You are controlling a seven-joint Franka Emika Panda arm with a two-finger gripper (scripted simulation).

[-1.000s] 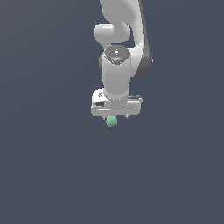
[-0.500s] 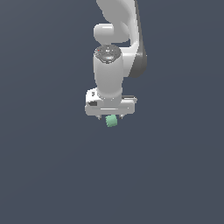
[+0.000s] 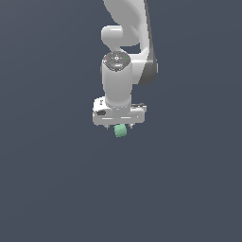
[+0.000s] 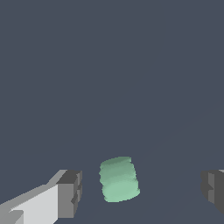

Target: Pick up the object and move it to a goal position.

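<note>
A flat, dark slate-blue bench [image 3: 52,189] fills both views, with nothing on it but the small mint-green block [image 3: 120,131] and no goal marker that can be made out. The white arm [image 3: 124,56] hangs straight down over the block, and the pincer [image 3: 120,127] sits low, its wide white body just above the block in the exterior view.

Compared with a second ago, the arm has shifted slightly toward the exterior view's left and its wrist has turned, so the pincer's body now lies squarer to the camera. The block has not moved; it lies in the same spot on the bench, under the pincer.

In the wrist view the block [image 4: 118,179] stands between the two grey fingertips [image 4: 70,193], well clear of both, much nearer to the left one than the other. So the pincer [image 4: 142,190] is spread wide and pinching nothing.

My reading is that lining up is almost done and the grasp has not begun. The fingers bracket the block, so the next move likely calls for a short drop, if any, and then closing. The off-centre gap could nudge the block as the fingers close.
</note>
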